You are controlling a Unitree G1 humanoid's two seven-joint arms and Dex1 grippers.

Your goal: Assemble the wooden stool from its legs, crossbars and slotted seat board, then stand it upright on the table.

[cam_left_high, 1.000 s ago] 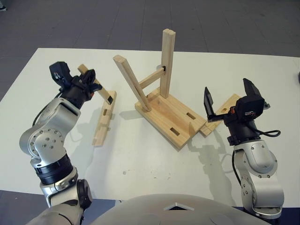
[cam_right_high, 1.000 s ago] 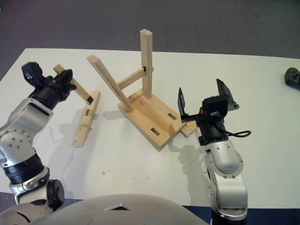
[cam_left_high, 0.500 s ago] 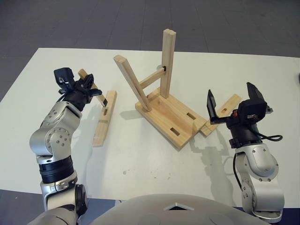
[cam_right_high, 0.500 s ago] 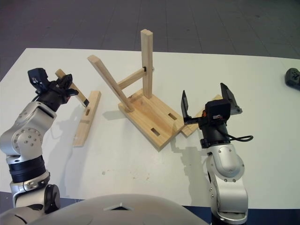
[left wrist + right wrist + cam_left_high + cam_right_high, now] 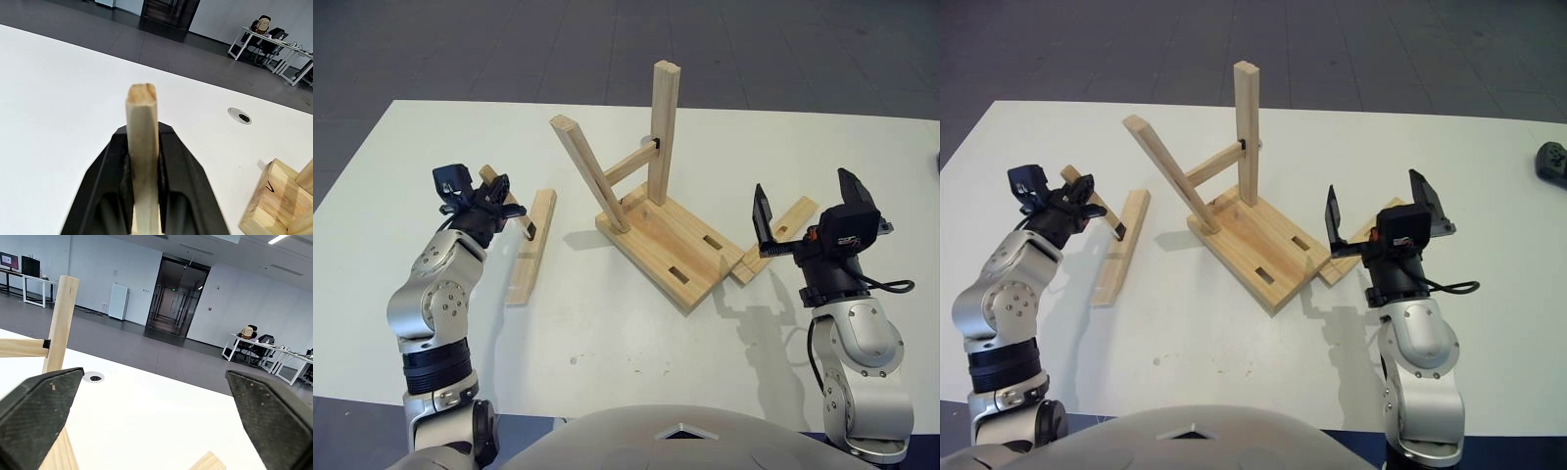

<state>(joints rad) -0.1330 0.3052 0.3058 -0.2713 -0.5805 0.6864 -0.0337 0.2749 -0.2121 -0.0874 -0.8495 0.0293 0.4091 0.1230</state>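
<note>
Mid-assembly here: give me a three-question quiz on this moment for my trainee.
1. True or false: the right hand is shut on the seat board.
2. How many legs stand in the seat board? A) one B) two C) four
3. Fill in: the ___ hand is clamped on a wooden piece.
Key: 1 false, it is open beside the board; 2 B; 3 left hand.
</note>
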